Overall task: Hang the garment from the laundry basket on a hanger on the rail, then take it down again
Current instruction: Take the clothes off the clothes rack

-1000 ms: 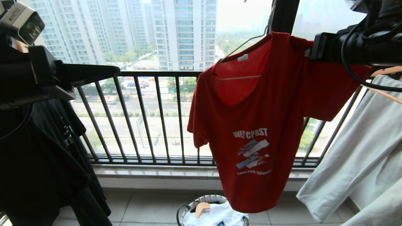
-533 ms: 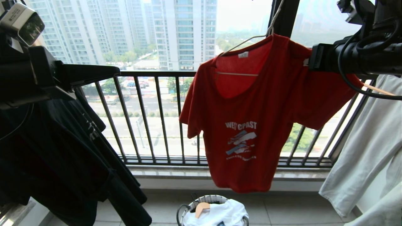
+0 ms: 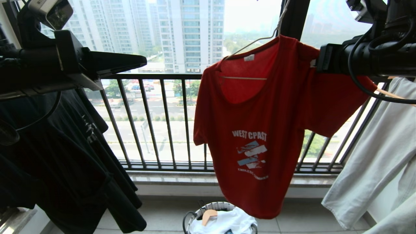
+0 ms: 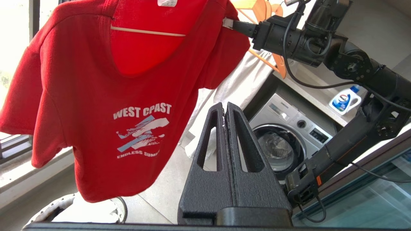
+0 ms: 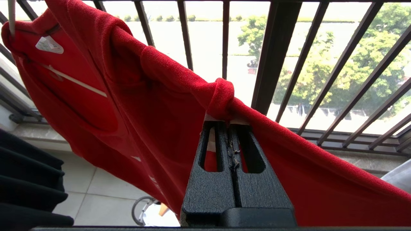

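Observation:
The red garment [image 3: 260, 113] with white "WEST COAST" lettering hangs on the thin white wire hanger [image 3: 250, 44], whose neck runs up out of the head view. The rail is out of view. My right gripper [image 3: 320, 60] is shut on a fold of the garment's shoulder [image 5: 221, 96], holding it out to the right. My left gripper [image 3: 144, 60] is shut and empty, raised well to the left of the shirt. The left wrist view shows it [image 4: 224, 107] apart from the garment [image 4: 96, 96]. The laundry basket [image 3: 195, 213] stands on the floor below the shirt's hem.
A black T-shirt [image 3: 65, 156] hangs under my left arm. Pale trousers [image 3: 373, 152] on a wooden hanger [image 3: 395, 94] hang at the right. The dark balcony railing [image 3: 162, 123] runs behind. White cloth [image 3: 227, 222] fills the basket. A washing machine [image 4: 289, 141] stands behind.
My left gripper has moved up and to the right, closer to the shirt. The red garment and the black T-shirt have swung a little. My right gripper has kept its hold.

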